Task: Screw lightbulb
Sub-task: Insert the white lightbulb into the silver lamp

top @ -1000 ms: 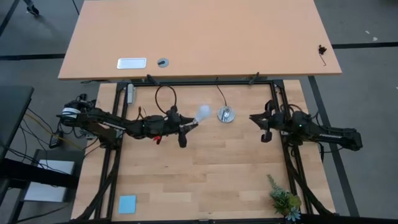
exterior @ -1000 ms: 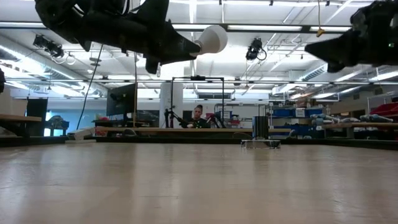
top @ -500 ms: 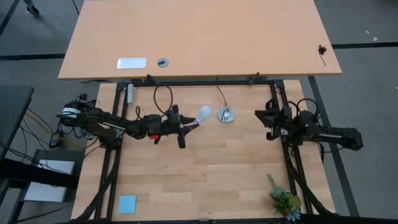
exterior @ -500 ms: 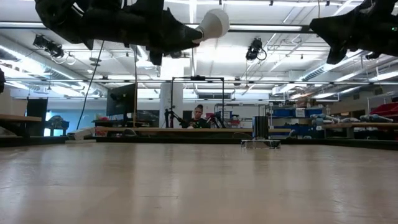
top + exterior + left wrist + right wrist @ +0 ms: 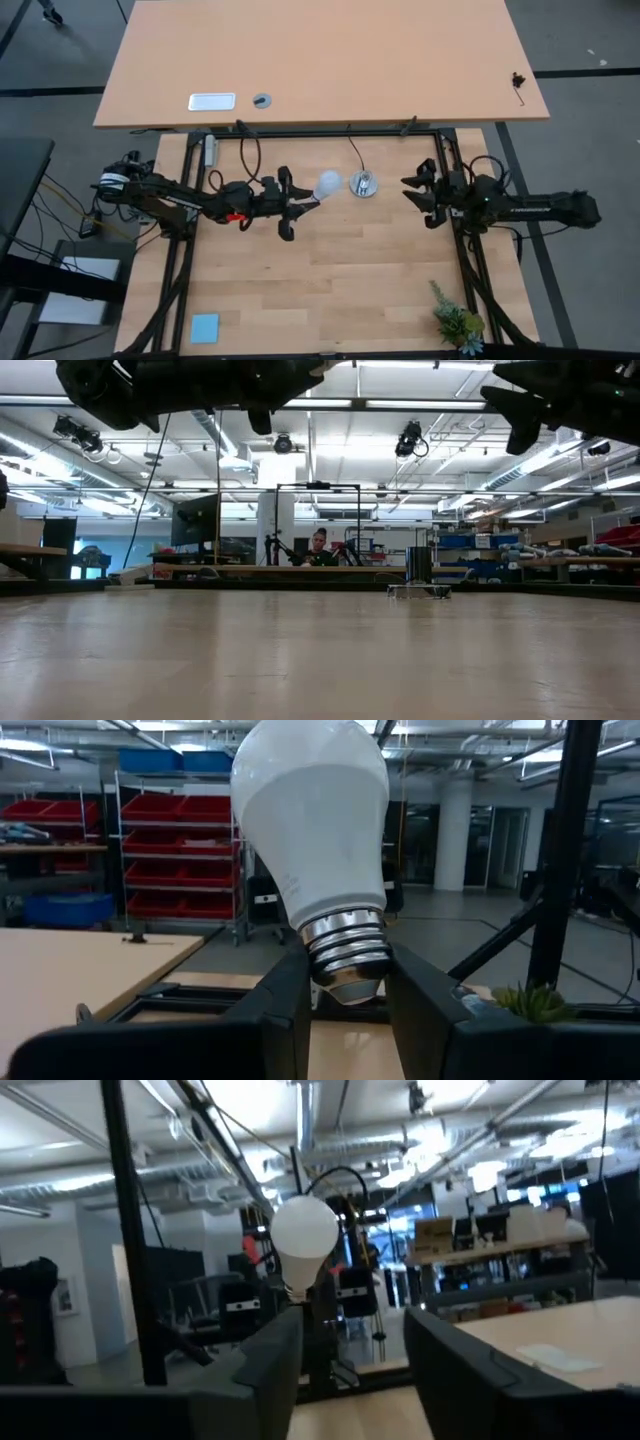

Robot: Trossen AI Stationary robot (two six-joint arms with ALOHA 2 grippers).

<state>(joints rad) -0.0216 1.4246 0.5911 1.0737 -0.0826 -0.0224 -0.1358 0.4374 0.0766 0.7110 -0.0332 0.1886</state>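
From table height, both my arms are cut off at the top edge and the lightbulb (image 5: 327, 184) is out of sight. The overhead view shows it held above the worktop (image 5: 330, 280), just beside the silver socket (image 5: 363, 184). My left gripper (image 5: 345, 995) clamps its metal screw base. My right gripper (image 5: 418, 192), empty with fingers spread, faces the socket from the opposite side, with bare wood between.

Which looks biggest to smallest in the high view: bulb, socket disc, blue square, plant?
1. Plant, largest.
2-4. Blue square, bulb and socket disc look alike. The bulb is held up nearer the camera, so its rank is unsure.
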